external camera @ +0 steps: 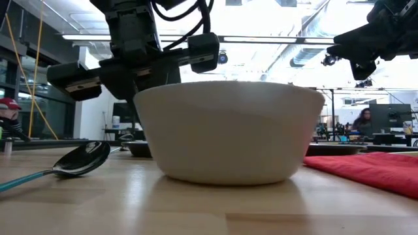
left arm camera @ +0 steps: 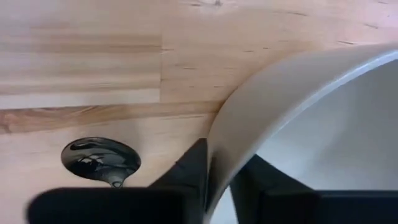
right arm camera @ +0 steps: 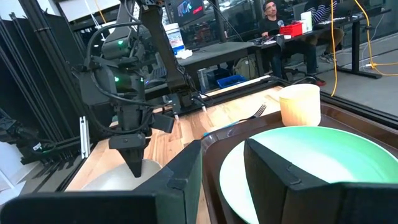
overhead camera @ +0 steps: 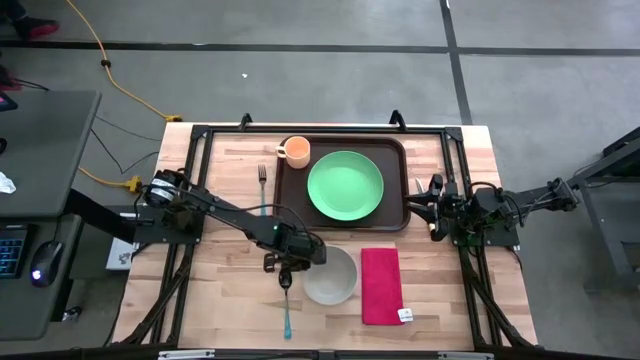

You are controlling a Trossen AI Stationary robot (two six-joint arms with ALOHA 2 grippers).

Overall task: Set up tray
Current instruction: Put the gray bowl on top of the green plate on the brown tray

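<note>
Jaws first: my left gripper (left arm camera: 219, 186) straddles the rim of the white bowl (overhead camera: 330, 275), one finger (left arm camera: 189, 174) outside the wall and the other inside, closed down to the thickness of that wall — in the left wrist view the rim runs straight between them. The bowl sits on the bench (overhead camera: 220, 290) near the front edge, and my left arm reaches to it from the left side. Just beside the bowl lies a spoon (overhead camera: 286, 305) with a teal handle, its dark bowl end close to my fingers. A red cloth (overhead camera: 381, 285) lies flat on the other side of the bowl, near it but apart. My right gripper (right arm camera: 222, 168) hovers at the right end of the tray (overhead camera: 395, 150), its jaws parted with a clear gap and nothing held between them. The tray — dark brown, wide — rests at the back middle of the bench. On it sits a green plate (overhead camera: 345, 184), and in its left back corner an orange cup (overhead camera: 296, 151) stands upright. A fork (overhead camera: 262, 180) lies on the wood just beside the tray's left edge. Beyond the bench, in the right wrist view, people sit at desks.
</note>
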